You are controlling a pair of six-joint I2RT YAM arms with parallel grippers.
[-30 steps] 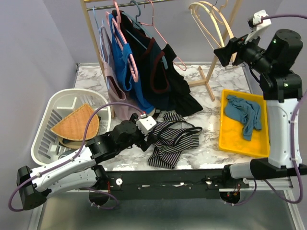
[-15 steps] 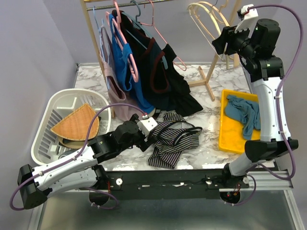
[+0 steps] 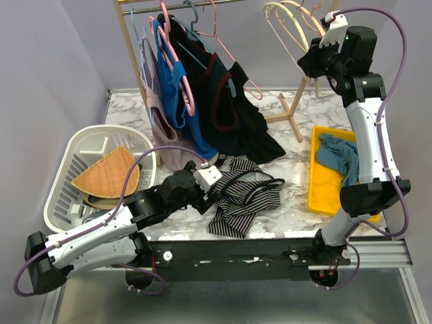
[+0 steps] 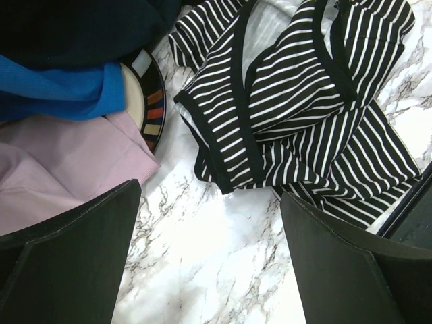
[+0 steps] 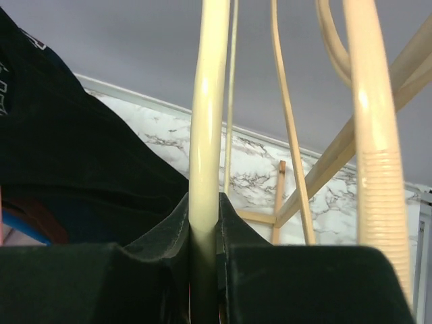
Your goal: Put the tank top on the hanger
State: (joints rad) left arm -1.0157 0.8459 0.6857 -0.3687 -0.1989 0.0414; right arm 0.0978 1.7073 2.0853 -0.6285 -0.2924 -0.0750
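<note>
1. We read no writing with any certainty; a small white print on the black garment (image 5: 81,155) is cut off at the edge of the right wrist view and is too small to make out.
2. The right arm stands tall over its base, wrist bent to the left at the rack (image 3: 128,40); the right gripper (image 5: 204,209) is pinched on one arm of the hanger (image 5: 206,101).
3. The left arm reaches low from the near left corner toward the middle; the left gripper (image 4: 209,192) hangs spread wide over bare table (image 4: 202,270), gripping nothing.
4. The hanger hangs at the rack's right end; the held bar runs upright through the wrist view.
5. The tank top (image 4: 304,115) lies crumpled on the marble just beside the left gripper; its long axis runs from near left to far right, straps at the far end.
</note>
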